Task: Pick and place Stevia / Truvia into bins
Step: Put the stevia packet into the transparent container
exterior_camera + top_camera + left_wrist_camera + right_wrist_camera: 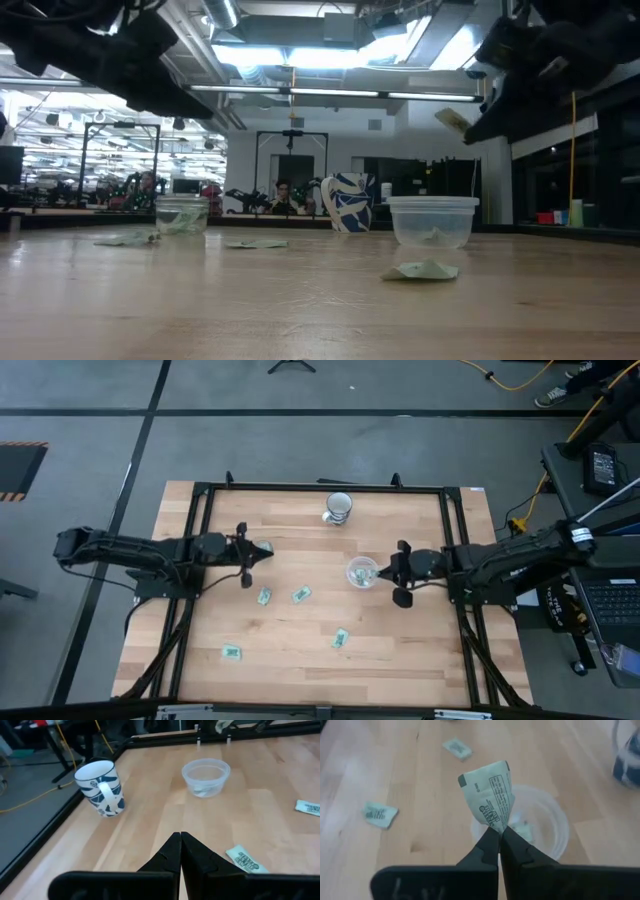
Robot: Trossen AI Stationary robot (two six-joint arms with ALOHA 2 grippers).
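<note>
— Where's the right gripper (499, 836) just now, and what's in it?

— Its fingers are pressed together on a Stevia packet (487, 795), which stands up crumpled from the tips. Directly beyond and beneath it sits a clear cup (555, 832) with at least one packet already lying inside — so I'd judge it is held there to be dropped in.

— Why pinch it by the edge like that?

— Likely so the packet falls free once the fingers part; a flat thing gripped by its corner has little to cling to.

— And the left gripper (180, 851)?

— Fingers closed, nothing between them, hanging over a second clear cup. A loose packet (244, 859) lies just beside its tips; farther ahead stand a blue-and-white mug (100, 787) and the first cup.

— The rest of the sweetener?

— Scattered on the table (300, 660), between the two arms and nearer the front — four packets or so, well apart from either gripper.
</note>
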